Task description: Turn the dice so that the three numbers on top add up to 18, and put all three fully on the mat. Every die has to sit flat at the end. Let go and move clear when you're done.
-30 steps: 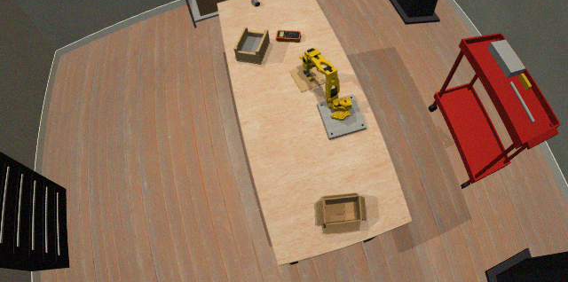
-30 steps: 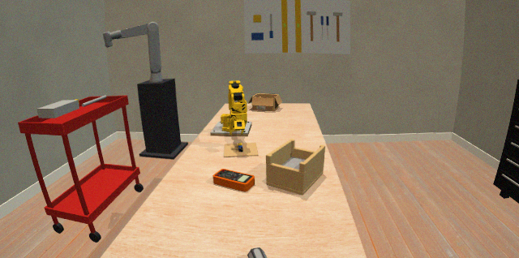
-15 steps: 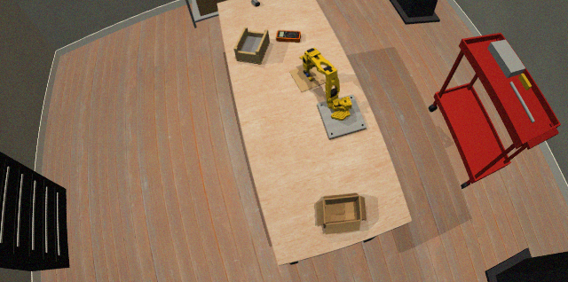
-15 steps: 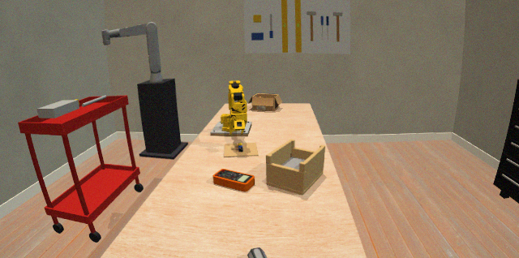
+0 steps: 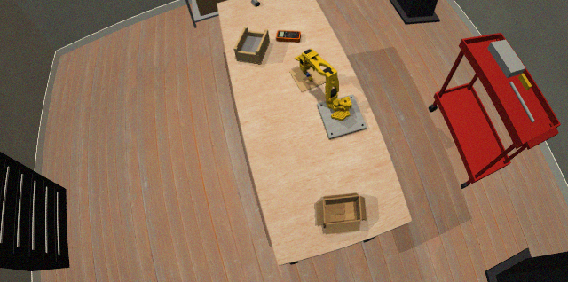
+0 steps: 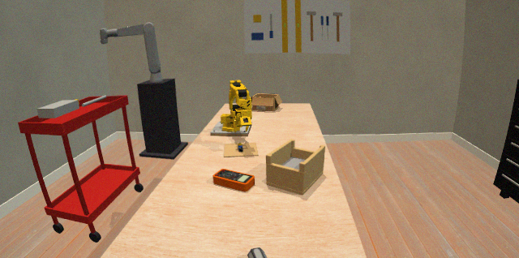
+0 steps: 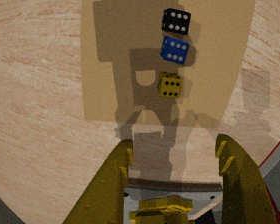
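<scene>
Here, in the middle of the wrist view, a broad bare stretch of the mat (image 5: 302, 85) (image 6: 229, 152) (image 7: 100, 102) is seen, and all three dice are carried by it, well inside its edges. Left to right, by a whisker: the yellow die (image 6: 240, 144) (image 7: 170, 86), nearest the fingers, its pip rows almost level across the view; then the blue die (image 6: 239, 146) (image 7: 174, 50), turned slightly, its rows dropping to the right; then the black die (image 7: 176, 21), at the far end, barely turned. No long axis is offered by a cube, but their line runs away from the gripper (image 5: 303, 68) (image 6: 246, 121) (image 7: 174, 140), tipping slightly right. Six, six, six is read on top, so eighteen appears to be made! The fingers are parted, with nothing grasped. The closing step, moving clear, seems to be in hand; a straight withdrawal is called for, with no die brushed.
</scene>
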You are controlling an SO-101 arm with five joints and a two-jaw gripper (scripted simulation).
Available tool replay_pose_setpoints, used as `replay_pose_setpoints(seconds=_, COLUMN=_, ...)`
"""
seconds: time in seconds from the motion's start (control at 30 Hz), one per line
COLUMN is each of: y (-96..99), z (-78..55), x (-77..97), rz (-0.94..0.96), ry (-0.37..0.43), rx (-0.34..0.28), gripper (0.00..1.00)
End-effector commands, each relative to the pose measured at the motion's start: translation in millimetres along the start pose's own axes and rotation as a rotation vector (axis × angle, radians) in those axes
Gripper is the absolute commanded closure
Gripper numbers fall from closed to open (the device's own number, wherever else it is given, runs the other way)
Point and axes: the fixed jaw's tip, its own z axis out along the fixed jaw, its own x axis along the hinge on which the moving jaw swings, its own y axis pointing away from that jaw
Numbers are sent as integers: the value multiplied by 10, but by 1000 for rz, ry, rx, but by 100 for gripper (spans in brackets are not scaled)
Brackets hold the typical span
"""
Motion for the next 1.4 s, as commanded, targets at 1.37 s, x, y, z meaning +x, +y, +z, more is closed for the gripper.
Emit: replay_pose_setpoints(seconds=1.37, y=1335, z=-614, x=1546, rz=-1214, ry=-168, rx=-132, gripper=73)
